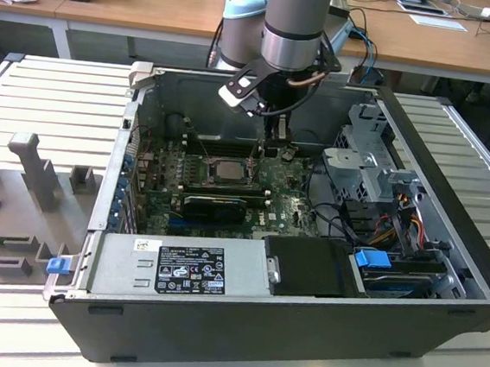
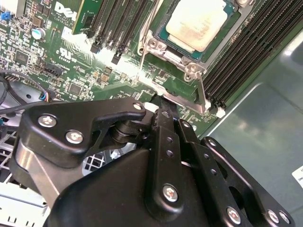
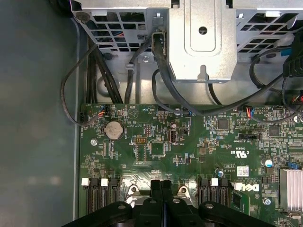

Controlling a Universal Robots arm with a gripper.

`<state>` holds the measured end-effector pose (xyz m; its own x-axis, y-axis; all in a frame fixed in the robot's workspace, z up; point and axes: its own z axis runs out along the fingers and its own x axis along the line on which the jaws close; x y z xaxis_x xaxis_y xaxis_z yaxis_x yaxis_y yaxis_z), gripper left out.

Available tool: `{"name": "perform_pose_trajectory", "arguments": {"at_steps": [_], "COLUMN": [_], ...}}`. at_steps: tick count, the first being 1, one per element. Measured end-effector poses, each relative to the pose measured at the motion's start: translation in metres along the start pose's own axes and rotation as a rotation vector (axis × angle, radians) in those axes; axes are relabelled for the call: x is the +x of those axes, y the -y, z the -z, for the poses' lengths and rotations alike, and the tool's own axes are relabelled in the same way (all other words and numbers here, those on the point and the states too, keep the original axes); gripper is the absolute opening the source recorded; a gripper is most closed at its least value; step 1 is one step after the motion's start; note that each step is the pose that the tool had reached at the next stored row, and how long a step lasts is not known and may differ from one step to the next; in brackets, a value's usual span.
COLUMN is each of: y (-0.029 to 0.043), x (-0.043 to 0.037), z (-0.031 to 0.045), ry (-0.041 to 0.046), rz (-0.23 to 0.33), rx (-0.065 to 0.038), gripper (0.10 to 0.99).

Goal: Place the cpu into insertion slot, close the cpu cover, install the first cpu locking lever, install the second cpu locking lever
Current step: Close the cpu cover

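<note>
While off the edge of the cpu cover [image 2: 165, 49], gripper [image 2: 162, 104], jaws together.

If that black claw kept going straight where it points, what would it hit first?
Probably the green circuit board right beside the dull silver square cpu cover; the black gripper hangs close, depth unclear.

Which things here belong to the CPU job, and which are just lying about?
Job: pale silver square cpu; dull silver frame cpu cover; thin metal locking lever; black claw.
Lying about: grey labelled power-supply box; round silver coin battery.
</note>
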<state>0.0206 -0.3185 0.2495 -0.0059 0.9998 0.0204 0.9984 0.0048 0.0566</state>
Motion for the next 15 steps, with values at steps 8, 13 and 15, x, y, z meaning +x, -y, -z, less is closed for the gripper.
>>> {"name": "perform_pose_trajectory", "arguments": {"at_steps": [8, 13, 15], "y": [0.0020, 0.0045, 0.0052], "x": [0.0000, 0.0000, 0.0000], "z": [0.0001, 0.0002, 0.0003], "ry": [0.0000, 0.0000, 0.0000], "rz": [0.000, 0.000, 0.000], "rx": [0.000, 0.000, 0.000], "gripper": [0.106, 0.106, 0.106]}}
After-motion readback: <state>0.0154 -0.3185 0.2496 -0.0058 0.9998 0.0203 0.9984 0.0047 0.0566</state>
